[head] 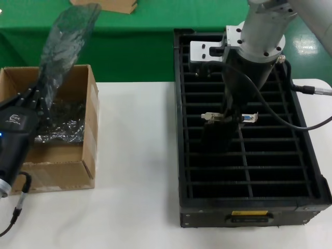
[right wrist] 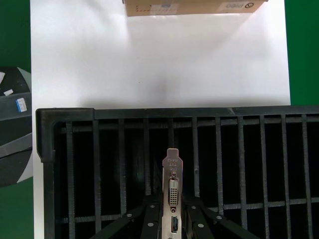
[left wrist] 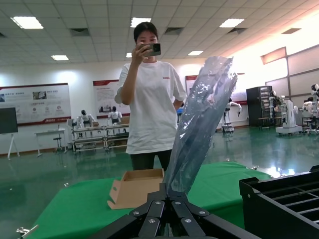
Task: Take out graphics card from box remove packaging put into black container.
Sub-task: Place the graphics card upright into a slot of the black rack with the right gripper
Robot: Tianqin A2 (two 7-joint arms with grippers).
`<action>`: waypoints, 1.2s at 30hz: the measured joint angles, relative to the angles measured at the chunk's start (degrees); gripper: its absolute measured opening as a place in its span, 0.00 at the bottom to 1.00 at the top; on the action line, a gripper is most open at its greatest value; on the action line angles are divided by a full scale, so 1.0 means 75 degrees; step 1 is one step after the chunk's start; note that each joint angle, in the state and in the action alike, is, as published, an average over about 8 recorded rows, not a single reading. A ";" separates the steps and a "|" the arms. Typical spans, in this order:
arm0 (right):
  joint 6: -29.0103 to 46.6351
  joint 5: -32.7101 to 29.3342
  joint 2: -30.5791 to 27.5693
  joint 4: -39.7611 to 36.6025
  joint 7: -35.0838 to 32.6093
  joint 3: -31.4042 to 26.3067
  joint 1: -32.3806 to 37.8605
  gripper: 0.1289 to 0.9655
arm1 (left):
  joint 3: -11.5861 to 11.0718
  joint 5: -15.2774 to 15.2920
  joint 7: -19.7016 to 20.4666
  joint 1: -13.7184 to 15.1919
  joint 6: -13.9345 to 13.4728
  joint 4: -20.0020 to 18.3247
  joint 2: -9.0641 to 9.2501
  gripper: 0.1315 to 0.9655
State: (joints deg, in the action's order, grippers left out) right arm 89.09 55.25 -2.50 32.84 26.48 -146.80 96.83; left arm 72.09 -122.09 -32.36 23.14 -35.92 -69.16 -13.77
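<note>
The right end effector (head: pixel 229 120) hangs over the black container (head: pixel 249 205), clamped on the graphics card (right wrist: pixel 172 196), which stands on edge between the slot dividers near the middle of the crate, silver bracket (head: pixel 228 117) up. Dividers sit close on both sides of the card, while the slots nearer the front wall are open. The left end effector (head: pixel 32 101) sits above the box (head: pixel 78 171) at the bench's left side, pinching the lower end of the packaging (head: pixel 65 44), which rises slanted into the air, well above the box's rim. More crinkled silver plastic (head: pixel 65 122) lies inside the box. A wide strip of bare white bench (head: pixel 137 155) separates the box from the container. Green cloth (head: pixel 155 36) covers a table behind, carrying a cardboard piece (head: pixel 106 5). In the left wrist view a person (left wrist: pixel 148 94) in a white shirt stands beyond that table, holding up a phone (left wrist: pixel 153 48), in a large hall with ceiling lights. A cable (head: pixel 290 116) trails from the right arm across the container's right side.
</note>
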 joint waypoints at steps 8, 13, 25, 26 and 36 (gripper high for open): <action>-0.0044 -0.0097 0.0154 -0.0236 -0.0155 0.0118 -0.0015 0.07 | 0.0010 0.0004 0.0005 0.0015 0.0002 0.0019 0.0006 0.01; -0.0088 -0.0139 0.0235 -0.0383 -0.0250 0.0191 -0.0029 0.07 | 0.0027 0.0013 0.0034 0.0006 0.0012 -0.0004 -0.0003 0.01; -0.0022 -0.0224 0.0229 -0.0318 -0.0299 0.0304 -0.0106 0.07 | 0.0112 0.0045 0.0241 -0.0116 0.0089 -0.0235 -0.0031 0.01; -0.0007 -0.0227 0.0211 -0.0277 -0.0286 0.0308 -0.0119 0.07 | 0.0123 0.0049 0.0268 -0.0133 0.0098 -0.0268 -0.0035 0.01; 0.0096 -0.0046 -0.0114 0.0346 -0.0028 0.0159 -0.0260 0.10 | 0.0257 0.0099 0.0571 -0.0398 0.0197 -0.0732 -0.0067 0.01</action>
State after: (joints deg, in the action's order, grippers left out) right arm 89.81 54.90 -3.35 35.43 26.27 -145.61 94.88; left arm 74.01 -121.34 -28.07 20.15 -34.45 -74.65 -14.26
